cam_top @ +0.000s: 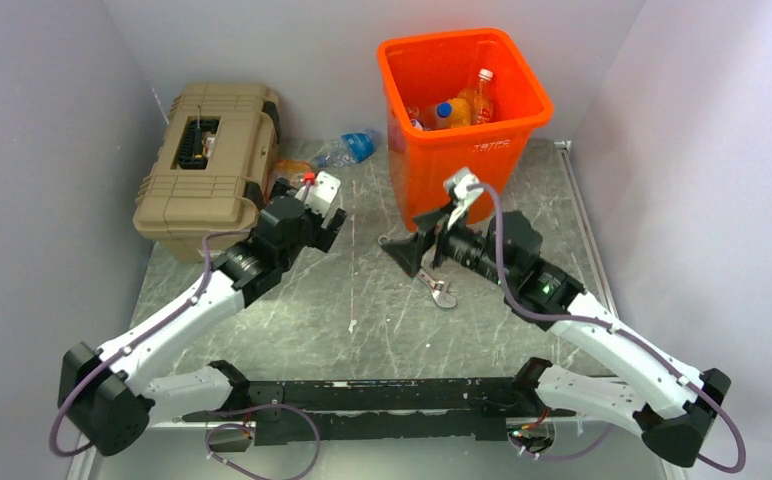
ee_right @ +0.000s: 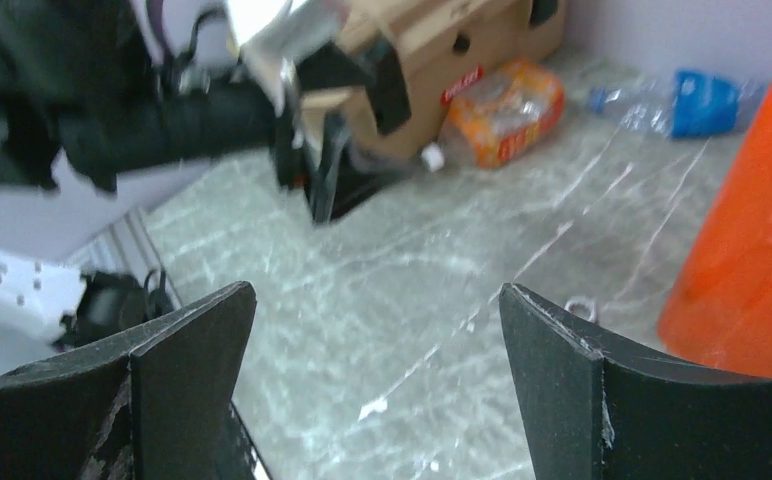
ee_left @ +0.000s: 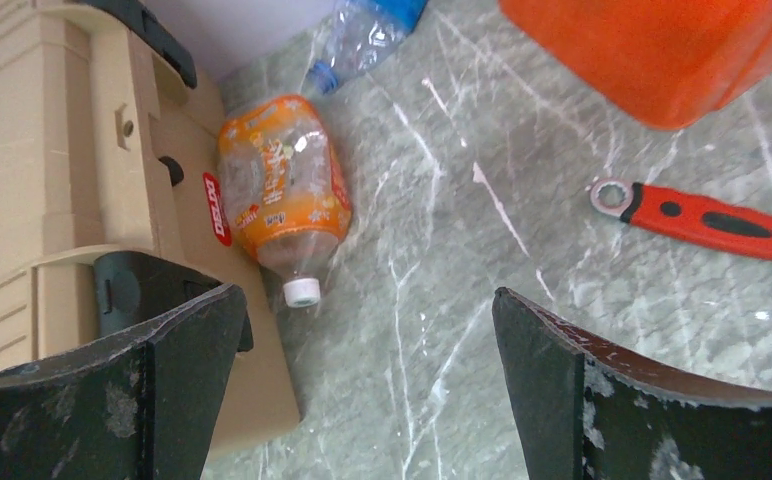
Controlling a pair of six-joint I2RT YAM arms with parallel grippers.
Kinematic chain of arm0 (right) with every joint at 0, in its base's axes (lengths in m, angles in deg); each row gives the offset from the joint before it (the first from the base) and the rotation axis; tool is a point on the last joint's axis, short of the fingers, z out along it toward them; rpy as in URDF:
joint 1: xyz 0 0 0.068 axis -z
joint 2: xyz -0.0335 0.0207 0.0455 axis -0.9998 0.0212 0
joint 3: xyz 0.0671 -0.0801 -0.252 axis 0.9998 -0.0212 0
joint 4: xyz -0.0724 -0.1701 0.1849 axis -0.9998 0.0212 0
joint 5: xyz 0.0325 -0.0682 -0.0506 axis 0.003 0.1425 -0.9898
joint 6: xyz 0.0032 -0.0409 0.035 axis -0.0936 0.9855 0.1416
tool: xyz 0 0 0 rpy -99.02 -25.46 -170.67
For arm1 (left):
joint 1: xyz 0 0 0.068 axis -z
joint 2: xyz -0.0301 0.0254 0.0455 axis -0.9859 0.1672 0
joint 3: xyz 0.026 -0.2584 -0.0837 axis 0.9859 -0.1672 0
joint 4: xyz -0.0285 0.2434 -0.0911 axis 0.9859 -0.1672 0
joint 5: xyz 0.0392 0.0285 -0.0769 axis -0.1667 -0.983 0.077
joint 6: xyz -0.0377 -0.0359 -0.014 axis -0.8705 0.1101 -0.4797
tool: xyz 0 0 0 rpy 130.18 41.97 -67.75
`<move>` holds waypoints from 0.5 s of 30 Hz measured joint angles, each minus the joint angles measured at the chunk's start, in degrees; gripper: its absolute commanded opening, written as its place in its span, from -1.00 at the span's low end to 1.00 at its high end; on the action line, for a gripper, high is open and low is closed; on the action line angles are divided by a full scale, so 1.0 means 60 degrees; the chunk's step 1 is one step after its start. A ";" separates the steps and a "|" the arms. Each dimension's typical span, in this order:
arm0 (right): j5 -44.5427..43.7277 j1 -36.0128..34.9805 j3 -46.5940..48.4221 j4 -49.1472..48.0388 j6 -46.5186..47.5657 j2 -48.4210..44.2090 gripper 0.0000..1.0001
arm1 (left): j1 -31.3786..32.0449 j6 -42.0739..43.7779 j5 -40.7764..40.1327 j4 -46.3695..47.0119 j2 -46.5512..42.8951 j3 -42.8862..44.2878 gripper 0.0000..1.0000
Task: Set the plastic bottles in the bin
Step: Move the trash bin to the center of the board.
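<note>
The orange-labelled bottle (ee_left: 282, 200) is lying on its side just ahead of the left claw (ee_left: 367, 295), a little toward its left finger. Its white cap is pointing back at the claw and its flank is resting against the tan toolbox (ee_left: 52, 180). A clear bottle with a blue label (ee_left: 362, 35) is lying farther ahead, beyond the first.

Both look empty and thin-walled, so I am expecting them to be light, springy under pressure and slick, and ready to roll or squirt out of a pinch. The toolbox is crowding one side of the orange one, so the shoulder near the cap, where the plastic is stiffer, looks the better place to take hold.

The left claw is gaping wide and holding nothing. The right claw (ee_right: 377, 290) is spread just as wide and is also carrying nothing.

The orange bin (ee_left: 662, 50) is standing ahead and to the right of the left claw, with a few bottles (cam_top: 452, 110) already inside. A red-handled wrench (ee_left: 712, 222) is lying on the surface (cam_top: 312, 320) in front of the bin.
</note>
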 measured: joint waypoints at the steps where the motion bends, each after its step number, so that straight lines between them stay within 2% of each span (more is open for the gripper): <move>1: 0.0011 -0.0091 -0.0488 -0.0117 -0.0022 -0.0233 0.93 | 0.0000 -0.0040 -0.0091 -0.0197 0.0229 0.0164 0.99; 8: -0.0874 -0.0273 -0.3541 -0.0481 -0.0586 -0.2011 0.92 | 0.0000 -0.0681 -0.0641 -0.1555 0.2062 0.1315 0.99; 15: -0.3224 -0.0273 -0.3785 -0.0441 -0.0994 -0.2058 0.95 | 0.0000 -0.1060 -0.0412 -0.2047 0.2306 0.1421 0.99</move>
